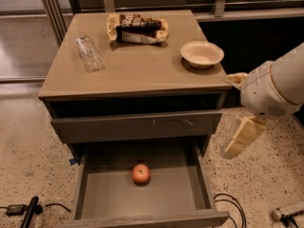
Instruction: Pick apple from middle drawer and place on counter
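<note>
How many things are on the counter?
3: a clear bottle lying at the left, a snack bag at the back, a cream bowl at the right. None seem hidden. The gripper hangs right of the drawer.

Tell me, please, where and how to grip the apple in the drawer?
Grip the apple across its round middle, coming straight down from above: it lies alone on the floor of the open middle drawer. The pincer hangs outside, to its right.

Speckled terrazzo flr (270, 184), grey cabinet (133, 127)
</note>
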`<state>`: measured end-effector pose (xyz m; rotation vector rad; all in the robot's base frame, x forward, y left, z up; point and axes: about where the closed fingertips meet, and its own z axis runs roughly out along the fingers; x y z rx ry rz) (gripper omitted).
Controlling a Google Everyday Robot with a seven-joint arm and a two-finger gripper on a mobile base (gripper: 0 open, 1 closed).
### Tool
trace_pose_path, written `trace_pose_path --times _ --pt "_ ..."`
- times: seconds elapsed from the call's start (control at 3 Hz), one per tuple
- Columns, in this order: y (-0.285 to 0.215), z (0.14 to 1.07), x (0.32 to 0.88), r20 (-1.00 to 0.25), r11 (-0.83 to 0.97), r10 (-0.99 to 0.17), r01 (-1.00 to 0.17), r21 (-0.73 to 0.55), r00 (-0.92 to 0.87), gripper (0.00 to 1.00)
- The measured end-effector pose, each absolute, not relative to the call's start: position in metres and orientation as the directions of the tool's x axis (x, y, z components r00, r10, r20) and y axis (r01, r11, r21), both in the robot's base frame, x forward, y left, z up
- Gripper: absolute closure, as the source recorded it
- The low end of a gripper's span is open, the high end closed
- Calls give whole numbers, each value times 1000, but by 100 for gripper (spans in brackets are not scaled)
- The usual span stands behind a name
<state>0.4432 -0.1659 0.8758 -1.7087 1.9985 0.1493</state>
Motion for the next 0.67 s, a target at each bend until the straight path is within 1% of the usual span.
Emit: trace_pose_path --times 0.33,0.67 --pt "-151 831 443 -493 227 -865 -948 -225 -90 0" --pt "-151 831 443 -493 227 -865 -948 -225 -90 0"
